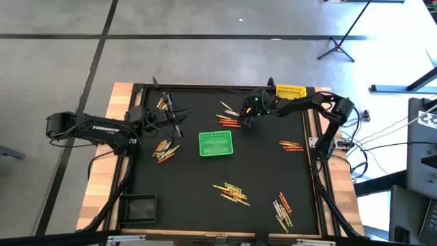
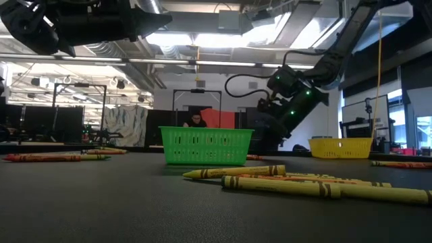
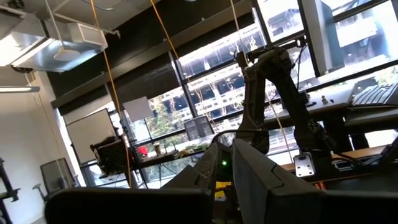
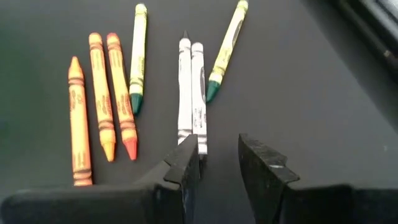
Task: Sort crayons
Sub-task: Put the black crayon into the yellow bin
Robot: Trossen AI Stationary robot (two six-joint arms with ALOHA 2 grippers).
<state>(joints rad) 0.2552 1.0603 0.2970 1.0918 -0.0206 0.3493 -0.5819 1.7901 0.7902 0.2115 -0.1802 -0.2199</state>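
The right gripper [image 4: 217, 165] is poised over a cluster of crayons near the yellow basket [image 1: 289, 91], fingers apart, nothing held. A pair of grey crayons [image 4: 191, 87] lies side by side just ahead of the fingertips, one end beside one finger; green-tipped crayons [image 4: 138, 56] and orange crayons [image 4: 99, 99] lie beyond. For a clean pick, the gap should be centred over a single grey crayon, across its length, before the fingers are closed. The left gripper [image 1: 179, 121] waits raised; whether its fingers are parted cannot be told.
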